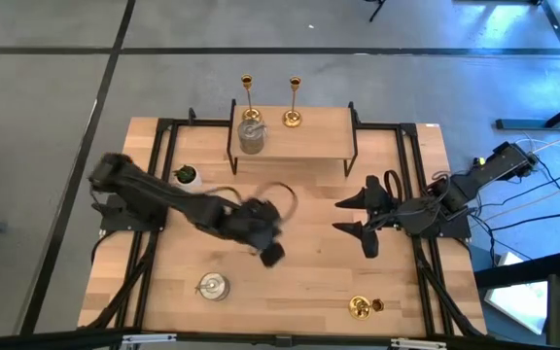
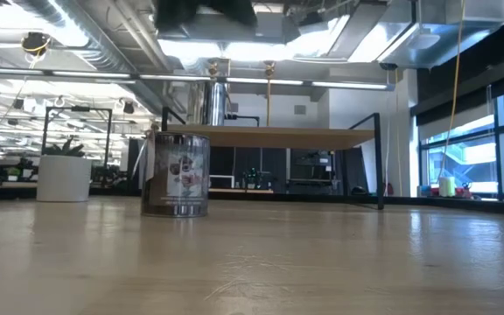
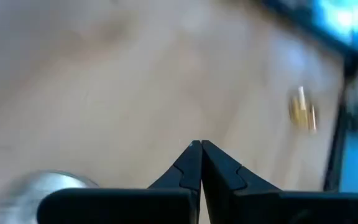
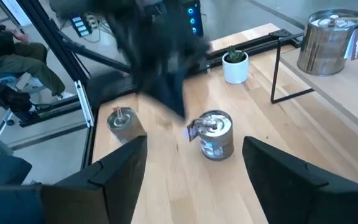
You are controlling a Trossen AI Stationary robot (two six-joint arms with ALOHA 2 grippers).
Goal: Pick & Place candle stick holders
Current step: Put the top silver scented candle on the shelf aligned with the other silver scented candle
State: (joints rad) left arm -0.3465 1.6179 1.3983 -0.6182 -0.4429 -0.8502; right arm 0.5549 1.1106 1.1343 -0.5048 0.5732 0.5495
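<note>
Two gold candle stick holders (image 1: pixel 248 92) (image 1: pixel 294 102) and one silvery-glass holder (image 1: pixel 251 136) stand on the raised shelf (image 1: pixel 309 146) at the table's far side. A second silvery holder (image 1: pixel 212 287) stands near the front edge. A third silvery holder (image 4: pixel 215 134) stands mid-table; my left arm covers it in the high view. A third gold holder (image 1: pixel 363 307) stands upright at the front right. My left gripper (image 1: pixel 272 255) is shut and empty above the table's middle. My right gripper (image 1: pixel 358 222) is open and empty at mid-right.
A small white pot with a green plant (image 1: pixel 187 176) stands at the left, beside the shelf's black legs (image 1: pixel 231 146). Black frame rails run along both table sides. A seated person (image 4: pixel 11 62) shows beyond the table's left side.
</note>
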